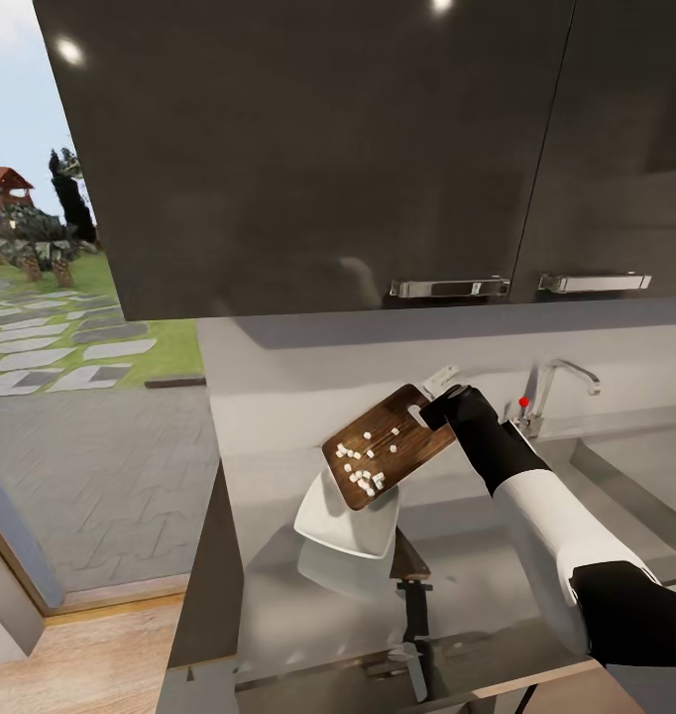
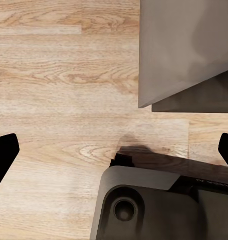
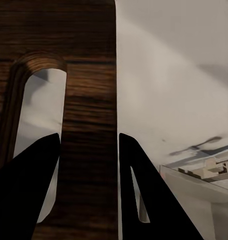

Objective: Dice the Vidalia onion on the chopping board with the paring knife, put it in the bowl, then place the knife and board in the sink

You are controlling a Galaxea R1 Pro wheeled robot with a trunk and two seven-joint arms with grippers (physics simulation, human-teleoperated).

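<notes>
The step in hand is tipping the diced onion [image 1: 363, 466] off the chopping board [image 1: 388, 446] into the bowl [image 1: 343, 521]. The right end effector [image 1: 439, 407] is clamped on the board's handle end, beside the slot hole; in the right wrist view its 2 fingers [image 3: 28, 185] sit closed against the dark wood [image 3: 88, 100]. The board is held up off the counter [image 1: 477, 565] and tilted, its low end directly above the bowl's far rim, whether touching it I cannot tell. Small white pieces lie scattered on the board, most bunched near the low edge, so the transfer looks unfinished.

The bowl rests on the counter, and the sink's faucet [image 1: 561, 382] stands well beyond the bowl, behind the right arm. A dark, slim shape [image 1: 409, 585] lies on the counter just on the near side of the bowl; possibly the paring knife, but too unclear to say.

The left end effector [image 2: 114, 155] hangs spread wide over wooden floor [image 2: 53, 75], holding nothing.

Next, I judge, the board needs a steeper tilt, kept centred over the bowl so that pieces do not spill past its rim.
</notes>
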